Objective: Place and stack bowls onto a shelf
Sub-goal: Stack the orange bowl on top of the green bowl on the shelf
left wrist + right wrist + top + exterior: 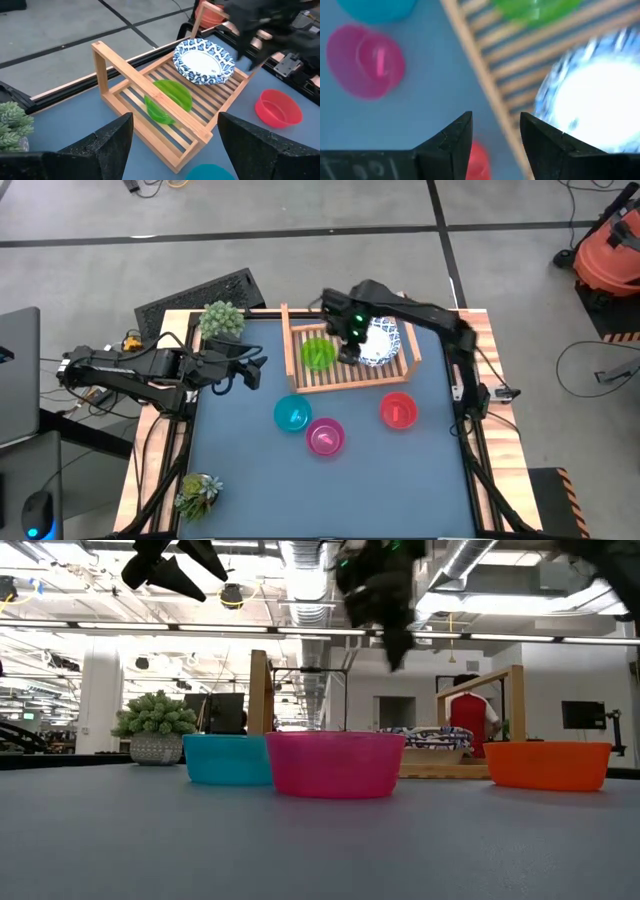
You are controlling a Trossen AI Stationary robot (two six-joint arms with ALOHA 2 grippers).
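1. The right pincer point(352, 340) hangs above the shelf point(345, 383), between the green bowl point(318, 354) and the white bowl with the blue patterned rim point(381, 341). Its two dark fingers point(452, 137) stand apart with a clear gap and nothing between them.
2. Right under this pincer, in the right wrist view, lies the shelf's near wooden rail; the white bowl sits just to one side of it on the slats, the green bowl farther along the slats.
3. Off the shelf, on the blue table point(250, 480) on the near side of that rail, stand three bowls: the red bowl point(398, 410), and the magenta bowl point(325, 436) and the teal bowl point(292, 414) side by side, near each other, the teal bowl closest to the rail.
4. In the left wrist view the green bowl point(169, 100) sits on the slats behind the raised bar at the shelf's left end, while the white bowl point(203, 61) rests flat at the shelf's other end.
5. The left pincer point(254, 370) waits well apart from the right one, beside the shelf's left end and near a potted plant point(221, 319). Its fingers point(112, 145) are spread wide and hold nothing.
6. A second potted plant point(199, 494) stands at the table's near left corner, far from both pincers.
7. A black panel point(200, 295) lies beyond the table's far left edge.
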